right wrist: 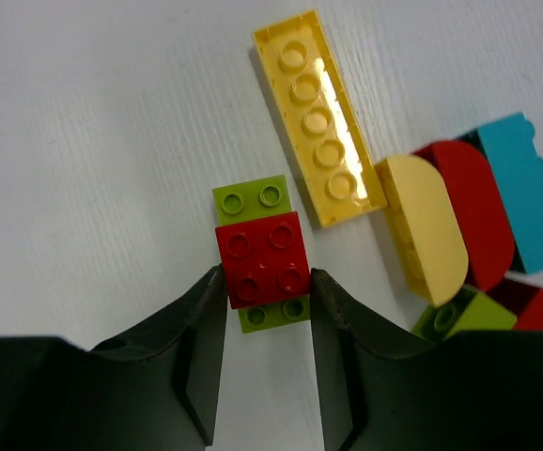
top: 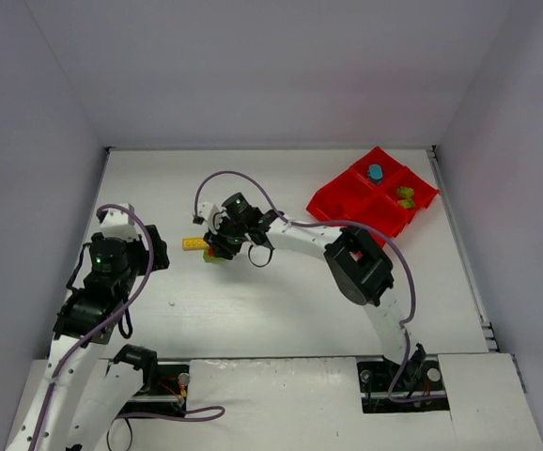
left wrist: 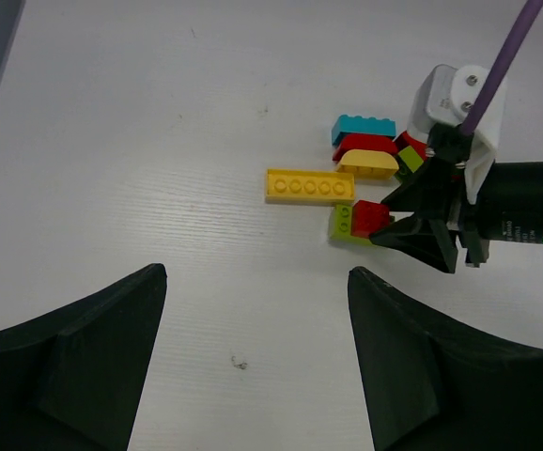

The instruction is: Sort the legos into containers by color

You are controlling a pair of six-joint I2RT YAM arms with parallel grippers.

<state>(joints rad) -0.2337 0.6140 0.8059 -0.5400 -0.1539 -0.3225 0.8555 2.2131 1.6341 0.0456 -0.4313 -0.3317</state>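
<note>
My right gripper (right wrist: 268,277) is shut on a red square brick (right wrist: 264,258) that sits stacked on a lime green brick (right wrist: 253,198), low on the table. Beside them lie a long yellow brick (right wrist: 316,117), a pale yellow half-round brick (right wrist: 428,230), a red half-round brick (right wrist: 478,211), a cyan brick (right wrist: 525,193) and another lime brick (right wrist: 459,315). The left wrist view shows the same pile (left wrist: 365,150) with the right gripper (left wrist: 384,225) on it. My left gripper (left wrist: 257,282) is open and empty, short of the pile. The red tray (top: 347,202) stands at the far right.
In the tray, one compartment holds a cyan brick (top: 375,173) and another holds lime green bricks (top: 404,195). The right arm's purple cable (top: 253,183) loops above the pile. White walls enclose the table on three sides.
</note>
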